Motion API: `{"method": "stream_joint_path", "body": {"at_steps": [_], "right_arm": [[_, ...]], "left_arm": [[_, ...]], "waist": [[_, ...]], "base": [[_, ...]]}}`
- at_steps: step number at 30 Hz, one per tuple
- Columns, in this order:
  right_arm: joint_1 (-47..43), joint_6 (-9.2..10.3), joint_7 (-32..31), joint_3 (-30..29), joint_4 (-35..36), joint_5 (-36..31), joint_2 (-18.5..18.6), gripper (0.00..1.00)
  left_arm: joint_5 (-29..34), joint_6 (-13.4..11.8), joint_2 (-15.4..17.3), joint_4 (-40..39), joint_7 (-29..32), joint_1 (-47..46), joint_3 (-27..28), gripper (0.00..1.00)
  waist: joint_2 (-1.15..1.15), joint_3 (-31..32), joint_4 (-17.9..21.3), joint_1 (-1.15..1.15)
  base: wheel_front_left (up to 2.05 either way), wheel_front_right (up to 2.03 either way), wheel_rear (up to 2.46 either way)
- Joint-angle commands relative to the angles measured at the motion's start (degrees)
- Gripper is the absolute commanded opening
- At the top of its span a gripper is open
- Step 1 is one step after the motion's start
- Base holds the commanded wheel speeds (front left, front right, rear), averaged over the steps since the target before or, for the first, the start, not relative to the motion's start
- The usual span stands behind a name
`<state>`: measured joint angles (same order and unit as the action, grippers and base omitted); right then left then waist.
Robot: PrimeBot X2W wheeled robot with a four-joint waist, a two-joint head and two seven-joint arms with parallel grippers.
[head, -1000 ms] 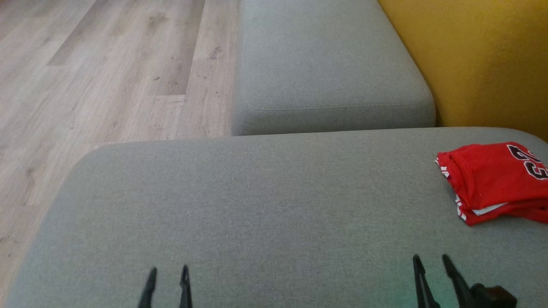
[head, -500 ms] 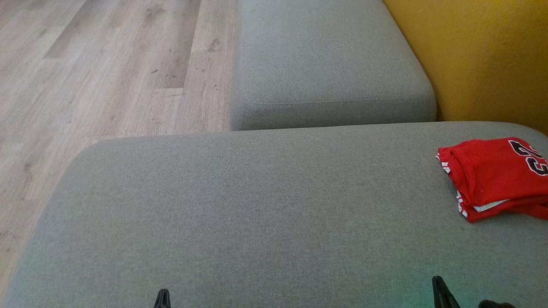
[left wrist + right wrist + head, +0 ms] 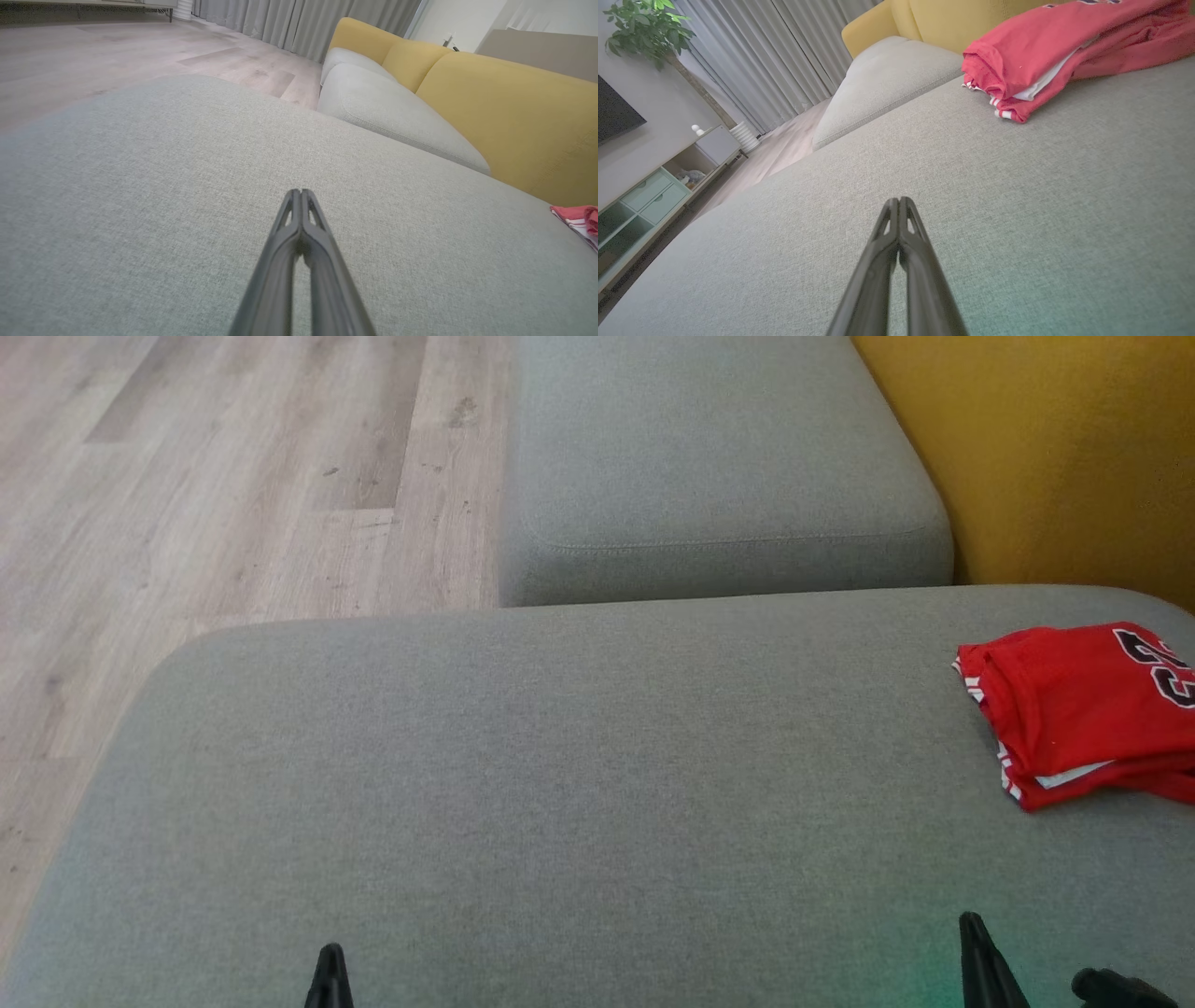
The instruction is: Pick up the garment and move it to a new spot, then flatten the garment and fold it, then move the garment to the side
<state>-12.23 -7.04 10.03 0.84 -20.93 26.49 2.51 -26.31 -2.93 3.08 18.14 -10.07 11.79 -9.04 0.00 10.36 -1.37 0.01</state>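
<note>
The garment [image 3: 1083, 709] is a red jersey with white trim and black numbers, lying folded at the far right of the grey sofa cushion [image 3: 579, 775]. It also appears at the top right in the right wrist view as the garment [image 3: 1045, 60], and as a red edge [image 3: 577, 219] in the left wrist view. My left gripper [image 3: 329, 971] sits at the lower left, shut and empty, with its tips together [image 3: 299, 192] above the bare cushion. My right gripper [image 3: 976, 938] is at the lower right, shut and empty [image 3: 899, 200], a short way in front of the garment.
A second grey cushion [image 3: 709, 467] lies beyond the near one, with the yellow sofa back [image 3: 1046, 448] on the right. Wooden floor [image 3: 215, 476] is at the left. A TV cabinet [image 3: 654, 196], a plant [image 3: 644, 28] and curtains [image 3: 784, 60] stand further off.
Both grippers have gone from open to shut, closing on nothing. The head camera has shifted slightly, so the scene sits a little higher in the picture. The garment has not moved.
</note>
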Motion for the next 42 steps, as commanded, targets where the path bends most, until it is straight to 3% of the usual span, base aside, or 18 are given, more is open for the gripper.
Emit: {"method": "stream_joint_path", "body": {"at_steps": [1,42], "right_arm": [[3.44,-0.13,-0.37,-0.31,2.17,1.60,0.09,0.00],[9.69,-0.27,-7.12,-3.26,4.15,28.36,0.20,0.00]], "left_arm": [[-1.46,0.59,-0.04,-2.03,0.34,-3.20,1.31,0.00],[-28.37,4.69,-0.11,-2.89,7.11,-9.37,7.25,0.00]], "waist": [[0.00,-0.13,0.02,-0.01],[0.00,-4.48,0.58,-0.01]], "base": [[0.00,0.00,0.00],[0.00,0.00,0.00]]}}
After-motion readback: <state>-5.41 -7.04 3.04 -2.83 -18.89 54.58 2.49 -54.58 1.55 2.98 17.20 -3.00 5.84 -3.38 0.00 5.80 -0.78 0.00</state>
